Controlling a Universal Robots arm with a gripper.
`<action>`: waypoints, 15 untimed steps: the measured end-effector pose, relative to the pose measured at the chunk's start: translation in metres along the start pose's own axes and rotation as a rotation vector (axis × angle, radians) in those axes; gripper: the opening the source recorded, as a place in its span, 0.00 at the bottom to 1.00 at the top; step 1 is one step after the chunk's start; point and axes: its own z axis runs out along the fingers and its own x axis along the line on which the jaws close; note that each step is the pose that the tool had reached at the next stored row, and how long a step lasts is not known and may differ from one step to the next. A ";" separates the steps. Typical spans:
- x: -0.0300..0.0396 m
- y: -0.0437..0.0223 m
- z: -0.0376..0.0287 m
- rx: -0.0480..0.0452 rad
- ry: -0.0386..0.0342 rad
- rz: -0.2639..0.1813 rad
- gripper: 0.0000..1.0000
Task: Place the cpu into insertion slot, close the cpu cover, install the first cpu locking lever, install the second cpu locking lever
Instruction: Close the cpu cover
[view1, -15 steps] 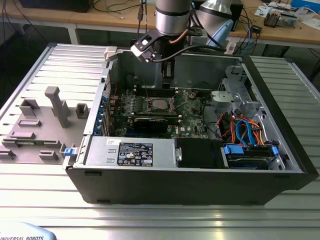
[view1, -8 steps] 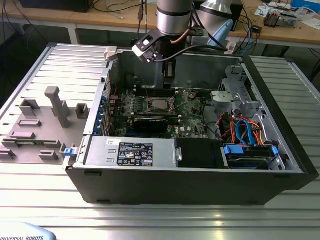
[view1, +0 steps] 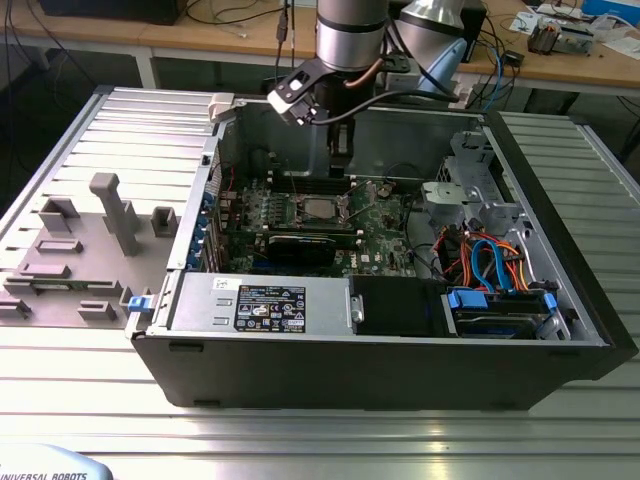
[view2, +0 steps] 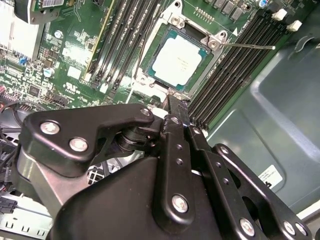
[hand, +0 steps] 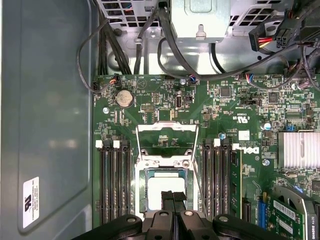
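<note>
A black-and-white printed label (view1: 270, 305) sits on the flat grey metal power-supply box (view1: 195, 310) at the front of the open case in the exterior view, its fine print too small to make out. In the first wrist view, a white upright sticker (hand: 31, 202) with small black marks clings to the grey-green case wall (hand: 50, 100). White silkscreen markings (hand: 243, 119) dot the green motherboard (hand: 165, 100).

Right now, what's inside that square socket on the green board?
The cpu, silver top up, lies in the insertion slot. The gripper hides one edge of it in the first wrist view.
</note>
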 end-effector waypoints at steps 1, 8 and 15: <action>0.0000 0.0001 0.0000 0.0000 0.0000 0.000 0.11; 0.0000 0.0010 0.0000 0.0000 0.0000 0.000 0.11; 0.0000 0.0012 0.0000 0.0000 -0.0001 0.000 0.11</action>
